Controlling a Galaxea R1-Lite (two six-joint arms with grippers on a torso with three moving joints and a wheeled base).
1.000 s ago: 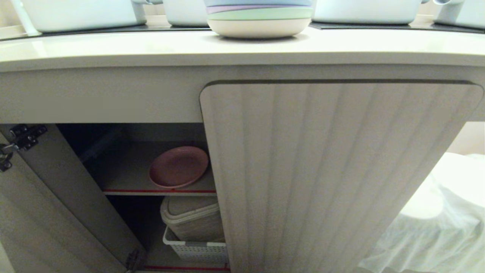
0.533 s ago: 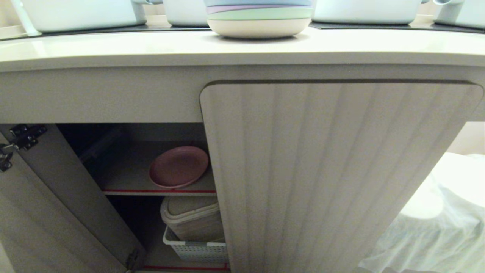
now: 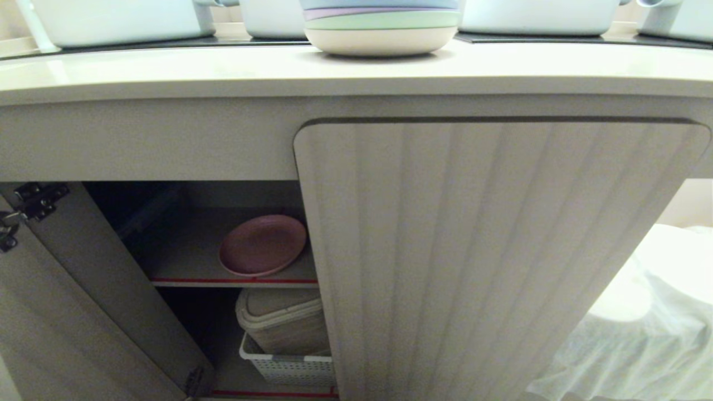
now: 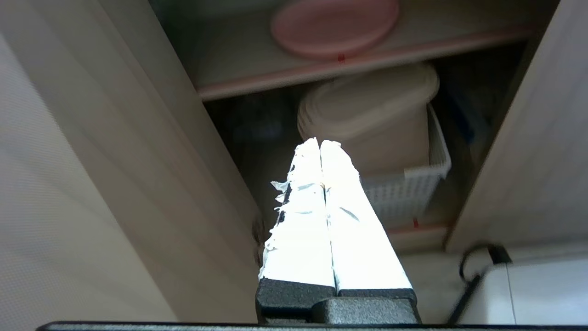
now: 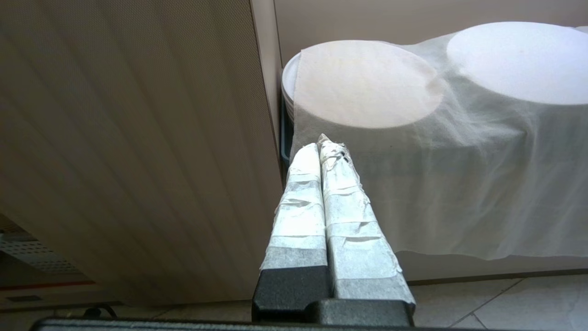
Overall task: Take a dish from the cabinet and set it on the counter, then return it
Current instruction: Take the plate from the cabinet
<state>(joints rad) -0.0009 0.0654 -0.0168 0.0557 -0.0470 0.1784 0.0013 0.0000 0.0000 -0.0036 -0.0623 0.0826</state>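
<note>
The pink dish (image 3: 262, 245) lies flat on the cabinet's upper grey shelf (image 3: 184, 256), just behind the shelf's red front edge. The left cabinet door (image 3: 67, 312) hangs open; the right fluted door (image 3: 479, 256) is closed. In the left wrist view the dish (image 4: 334, 26) sits well beyond my left gripper (image 4: 320, 142), which is shut and empty, low in front of the open compartment. My right gripper (image 5: 320, 146) is shut and empty beside the closed door (image 5: 128, 151). The cream counter (image 3: 223, 69) runs across above. Neither arm shows in the head view.
A stack of pastel plates (image 3: 381, 25) and pale pots (image 3: 120, 19) stand on the counter. Below the dish a lidded beige container (image 3: 284, 320) sits in a white perforated basket (image 3: 289, 367). To the right, white cloth (image 5: 459, 151) drapes over round items.
</note>
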